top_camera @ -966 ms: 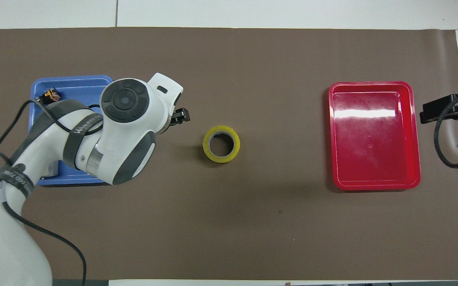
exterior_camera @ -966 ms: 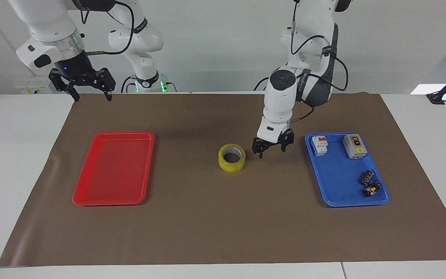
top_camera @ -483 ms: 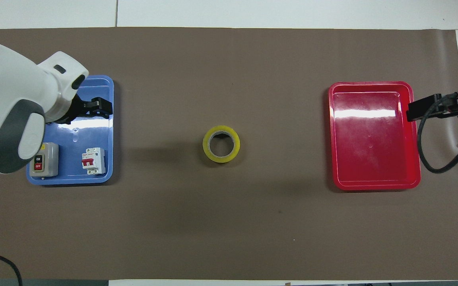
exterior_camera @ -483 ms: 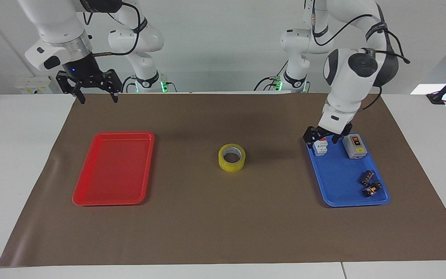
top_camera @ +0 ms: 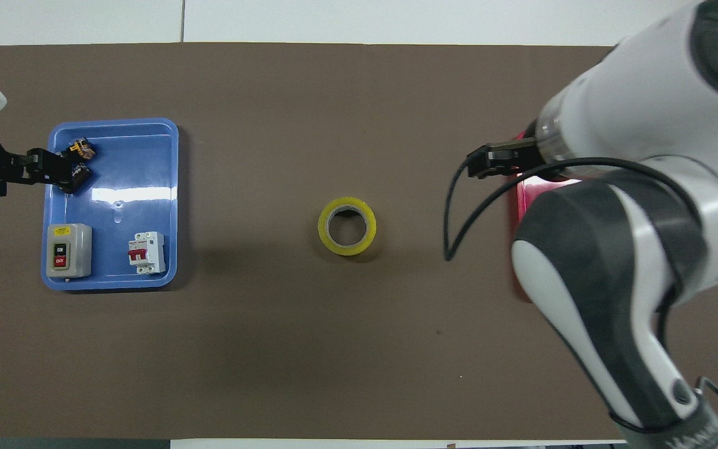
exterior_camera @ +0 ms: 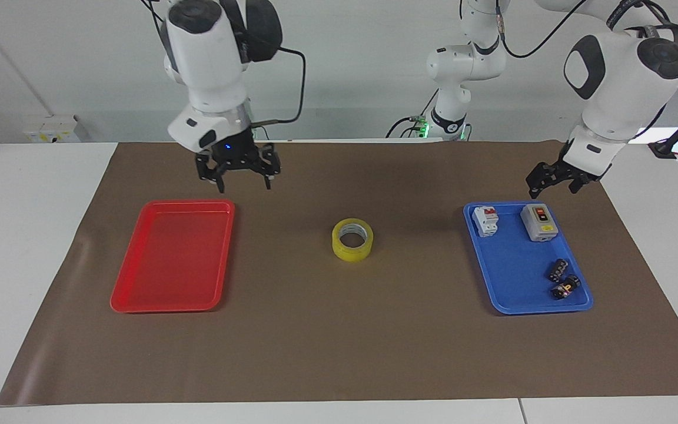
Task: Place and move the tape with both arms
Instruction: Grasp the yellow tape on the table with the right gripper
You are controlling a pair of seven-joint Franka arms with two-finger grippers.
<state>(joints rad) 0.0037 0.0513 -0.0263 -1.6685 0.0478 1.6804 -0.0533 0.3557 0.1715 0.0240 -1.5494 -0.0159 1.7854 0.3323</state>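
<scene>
Right gripper [exterior_camera: 238,171], black, two-finger, fingers spread and empty, hangs in the upper left-centre of the facing view, over the brown mat just above the flat red plastic tray [exterior_camera: 139,294]. Left gripper [exterior_camera: 558,179], likewise spread and empty, hangs at the upper right of that view, over the mat just above the blue plastic tray [exterior_camera: 509,294].

The wide yellow translucent roll of tape [exterior_camera: 352,239] lies flat, core upward, at mid-frame on the brown-covered worktop [exterior_camera: 339,353], between the two trays and well apart from both grippers.

Judgement: the pick by the right gripper is in hand. It should centre over the roll, descend vertically, and straddle the wall or the whole roll before closing.

Against the earlier frames: the right gripper has travelled from the frame's upper left corner toward the roll; the left has withdrawn from beside the roll to the tray's upper corner. The roll is unmoved.
</scene>
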